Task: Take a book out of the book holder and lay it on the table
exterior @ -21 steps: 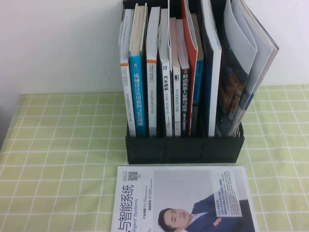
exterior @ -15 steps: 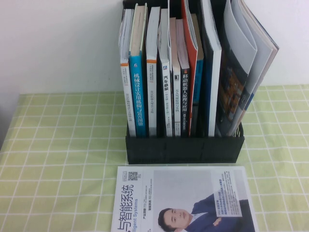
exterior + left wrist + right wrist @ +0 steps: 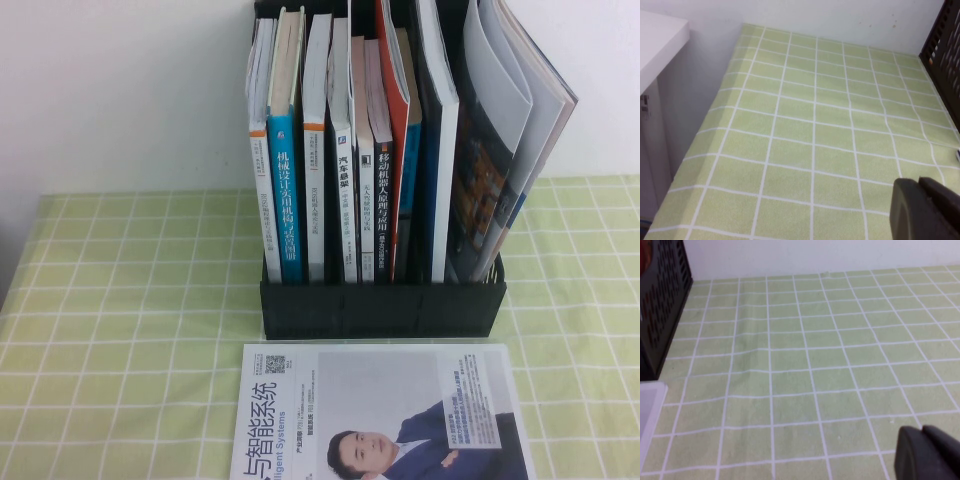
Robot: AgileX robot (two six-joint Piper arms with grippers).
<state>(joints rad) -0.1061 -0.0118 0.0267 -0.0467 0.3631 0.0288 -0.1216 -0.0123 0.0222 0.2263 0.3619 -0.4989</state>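
The black book holder point(image 3: 380, 308) stands at the back middle of the green checked table point(image 3: 120, 300), packed with upright books. A tall thin magazine with a dark blue spine edge point(image 3: 437, 170) stands right of the middle; its cover is hidden. Neither gripper shows in the high view. My left gripper point(image 3: 919, 182) is shut and empty, low over the cloth left of the holder point(image 3: 942, 35). My right gripper point(image 3: 922, 431) is shut and empty, low over the cloth right of the holder point(image 3: 662, 300).
A white magazine showing a man in a suit point(image 3: 385, 415) lies flat in front of the holder; its corner shows in the right wrist view point(image 3: 647, 410). Floppy dark magazines point(image 3: 510, 130) lean out at the holder's right end. A white wall is behind.
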